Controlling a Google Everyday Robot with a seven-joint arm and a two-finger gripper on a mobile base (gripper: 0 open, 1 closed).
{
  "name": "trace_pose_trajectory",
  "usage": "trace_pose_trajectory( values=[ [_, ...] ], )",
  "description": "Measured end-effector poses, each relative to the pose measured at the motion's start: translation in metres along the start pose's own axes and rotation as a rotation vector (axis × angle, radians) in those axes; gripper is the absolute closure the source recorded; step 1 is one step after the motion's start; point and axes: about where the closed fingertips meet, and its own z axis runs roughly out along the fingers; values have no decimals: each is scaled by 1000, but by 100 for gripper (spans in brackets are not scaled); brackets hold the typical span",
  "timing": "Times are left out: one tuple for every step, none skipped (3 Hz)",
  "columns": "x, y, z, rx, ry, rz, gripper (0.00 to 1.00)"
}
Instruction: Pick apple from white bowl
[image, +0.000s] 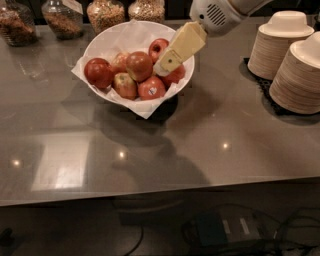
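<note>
Camera view: gripper (163, 67) over white bowl (96, 42), near apple (139, 65).

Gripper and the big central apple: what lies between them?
Nothing; in the camera view the gripper hangs just beside the apple, over the white bowl.

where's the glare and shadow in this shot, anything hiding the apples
Camera view: a broad pale glare patch sits near left on the counter, with small light spots around it; the arm's shadow falls in front of the white bowl; the gripper hangs over the bowl's right side, covering some apples.
</note>
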Motion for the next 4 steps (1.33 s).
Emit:
trace_pose_trajectory(
  values=[
    [-21, -6, 32, -45, -40, 88, 0],
    [-22, -6, 33, -46, -40, 87, 0],
    [-19, -7, 44, -38, -56, 80, 0],
    [-19, -3, 71, -45, -91, 62, 0]
  ],
)
